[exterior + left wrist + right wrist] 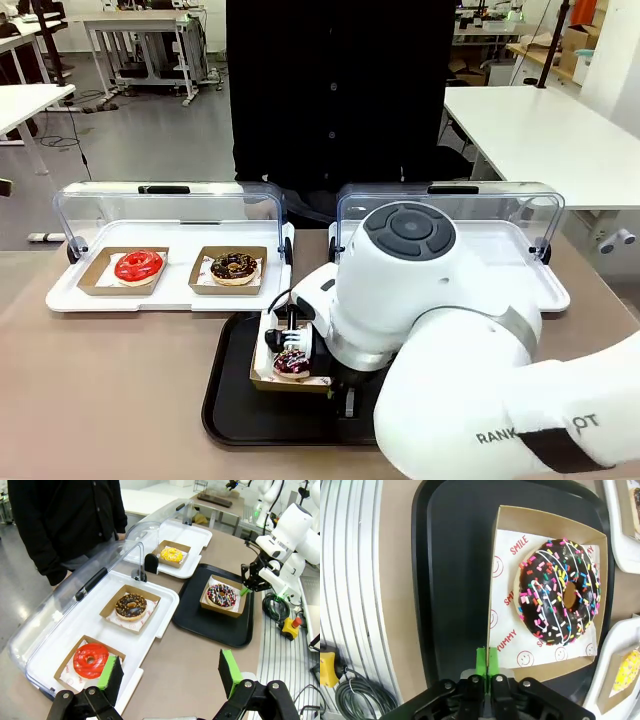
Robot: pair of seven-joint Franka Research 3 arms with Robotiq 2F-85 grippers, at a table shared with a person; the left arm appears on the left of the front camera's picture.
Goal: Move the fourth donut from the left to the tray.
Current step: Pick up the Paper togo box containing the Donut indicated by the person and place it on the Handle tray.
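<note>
The fourth donut (291,362) (221,595) (559,598), chocolate-glazed with thin drizzle stripes and coloured sprinkles, lies in its small brown cardboard tray (270,383) (235,611) (545,516). That cardboard tray is on the large black tray (228,400) (210,625) (455,580). My right gripper (292,340) (247,585) (488,662) is shut on the rim of the cardboard tray, its green pads pressed together over the wall. In the left wrist view my left gripper (170,672) is open and holds nothing, well back from the black tray.
Two white trays (70,295) (550,292) with raised clear lids stand behind the black tray. They hold a red donut (138,265), a chocolate crumb donut (235,267) and a yellow donut (172,554). A person in black (340,90) stands at the far edge.
</note>
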